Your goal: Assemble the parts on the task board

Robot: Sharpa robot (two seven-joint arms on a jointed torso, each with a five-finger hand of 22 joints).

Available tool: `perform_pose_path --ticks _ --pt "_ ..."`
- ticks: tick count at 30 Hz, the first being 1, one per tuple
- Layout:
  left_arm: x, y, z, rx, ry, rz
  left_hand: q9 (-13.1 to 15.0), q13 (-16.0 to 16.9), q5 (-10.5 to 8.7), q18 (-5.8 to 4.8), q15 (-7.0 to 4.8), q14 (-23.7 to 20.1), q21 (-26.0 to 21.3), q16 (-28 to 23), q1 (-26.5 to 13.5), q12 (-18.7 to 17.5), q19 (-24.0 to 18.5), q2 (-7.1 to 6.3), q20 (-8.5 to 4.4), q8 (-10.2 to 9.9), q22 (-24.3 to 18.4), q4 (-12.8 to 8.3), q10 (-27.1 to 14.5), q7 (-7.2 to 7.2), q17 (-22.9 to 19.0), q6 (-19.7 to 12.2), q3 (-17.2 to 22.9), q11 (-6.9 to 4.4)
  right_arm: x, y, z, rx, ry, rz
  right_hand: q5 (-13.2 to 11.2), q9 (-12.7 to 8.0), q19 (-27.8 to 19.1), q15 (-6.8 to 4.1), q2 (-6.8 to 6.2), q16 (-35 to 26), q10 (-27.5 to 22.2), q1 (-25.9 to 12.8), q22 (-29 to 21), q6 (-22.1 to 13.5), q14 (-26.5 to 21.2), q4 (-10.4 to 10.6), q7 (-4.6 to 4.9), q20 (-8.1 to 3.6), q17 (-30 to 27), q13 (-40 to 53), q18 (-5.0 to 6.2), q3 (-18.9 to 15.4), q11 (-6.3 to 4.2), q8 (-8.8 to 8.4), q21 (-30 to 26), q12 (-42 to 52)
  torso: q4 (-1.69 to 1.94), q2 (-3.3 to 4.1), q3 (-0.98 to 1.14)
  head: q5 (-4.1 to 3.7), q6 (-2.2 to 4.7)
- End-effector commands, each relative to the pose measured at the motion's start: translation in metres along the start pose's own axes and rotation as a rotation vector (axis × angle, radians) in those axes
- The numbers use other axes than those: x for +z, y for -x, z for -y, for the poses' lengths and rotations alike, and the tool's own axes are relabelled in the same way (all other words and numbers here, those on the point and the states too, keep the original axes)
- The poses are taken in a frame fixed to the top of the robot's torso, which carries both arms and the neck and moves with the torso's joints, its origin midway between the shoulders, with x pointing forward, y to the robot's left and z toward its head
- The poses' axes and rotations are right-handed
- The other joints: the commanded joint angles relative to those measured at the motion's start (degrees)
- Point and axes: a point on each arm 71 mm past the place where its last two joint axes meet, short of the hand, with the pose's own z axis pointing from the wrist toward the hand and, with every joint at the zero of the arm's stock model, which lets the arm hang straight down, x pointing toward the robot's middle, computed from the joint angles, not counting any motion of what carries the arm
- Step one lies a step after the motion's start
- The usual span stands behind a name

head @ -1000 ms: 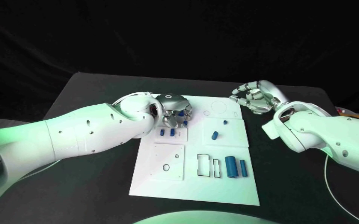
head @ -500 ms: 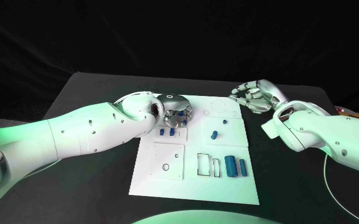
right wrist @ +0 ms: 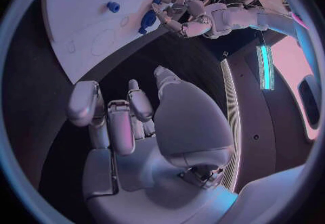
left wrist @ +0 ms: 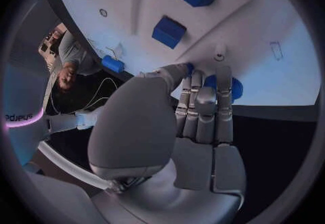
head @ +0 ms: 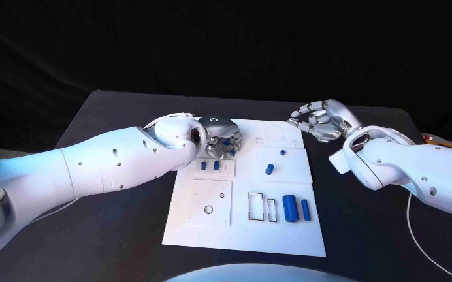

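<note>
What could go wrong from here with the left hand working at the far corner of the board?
1. The left hand holds a blue part only at its fingertips; it could slip out.
2. Two small blue parts lie just beside that hand, and a sweep might knock them.
3. The right hand, curled and empty, hovers past the task board edge, so the board is unbraced and may shift.

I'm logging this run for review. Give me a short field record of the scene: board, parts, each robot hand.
board: white task board on a black table
parts: two blue cylinders near the board's front; small blue pieces mid-board
left robot hand: at the board's far left corner, fingers on a blue part
right robot hand: off the board's far right corner, fingers curled, holding nothing
</note>
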Motion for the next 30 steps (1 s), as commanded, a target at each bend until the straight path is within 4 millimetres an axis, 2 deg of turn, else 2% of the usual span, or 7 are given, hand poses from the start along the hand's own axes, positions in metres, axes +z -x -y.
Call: perform_pose_path --ticks 1,10,18,30 --pt "0.0 -0.007 -0.002 0.006 0.023 -0.056 -0.11 -0.03 -0.14 0.57 -0.05 0.79 1.14 0.68 0.77 -0.14 0.54 0.21 -0.36 -0.15 1.26 -0.46 1.05 0.07 0.74 0.73 0.53 -0.05 0.0 -0.001 -0.001 -0.008 0.015 -0.006 0.25 -0.05 -0.29 -0.27 0.55 -0.28 -0.4 0.13 -0.09 -0.45 2.37 -0.12 -0.01 0.06 -0.05 -0.05 0.65 -0.3 0.18 0.18 -0.33 -0.26 -0.01 0.06 -0.04 -0.07 -0.08" --pt "0.002 -0.006 -0.001 0.005 0.01 -0.046 -0.34 0.64 -0.17 0.02 -0.54 2.06 4.4 1.66 2.1 0.61 2.4 1.04 -0.85 -0.11 5.11 -2.58 3.08 -0.06 1.83 2.1 1.41 -0.5 0.0 -0.001 -0.002 -0.007 0.017 -0.006 0.24 -0.05 -0.26 -0.27 0.56 -0.28 -0.36 0.14 -0.04 -0.44 2.37 -0.1 -0.01 0.07 -0.04 0.0 0.64 -0.33 0.17 0.23 -0.29 -0.2 0.02 0.03 -0.03 0.0 -0.2" --pt "0.003 -0.004 0.002 0.0 -0.011 -0.013 -0.22 1.11 -0.23 -0.44 -0.96 3.7 6.43 2.84 1.23 0.8 4.05 1.5 -1.08 0.31 7.81 -2.84 4.57 -0.54 3.92 3.88 1.3 -1.07 0.0 -0.002 -0.002 -0.007 0.018 -0.007 0.24 -0.05 -0.26 -0.27 0.56 -0.28 -0.36 0.14 -0.04 -0.44 2.37 -0.1 -0.01 0.07 -0.04 0.0 0.64 -0.33 0.17 0.23 -0.29 -0.2 0.04 0.01 -0.02 0.01 -0.23" --pt "-0.007 0.004 0.003 -0.048 -0.033 0.053 -0.31 0.81 -0.19 -0.38 -0.83 3.84 6.3 2.89 -0.35 -0.87 3.55 0.96 -1.08 -0.09 7.41 -2.34 4.5 -0.4 3.72 4.26 1.14 -0.86 0.0 -0.002 -0.002 -0.007 0.019 -0.007 0.24 -0.05 -0.26 -0.27 0.56 -0.28 -0.36 0.14 -0.04 -0.44 2.37 -0.1 -0.01 0.07 -0.04 0.0 0.64 -0.33 0.17 0.23 -0.29 -0.2 0.01 -0.02 -0.01 0.23 0.16"
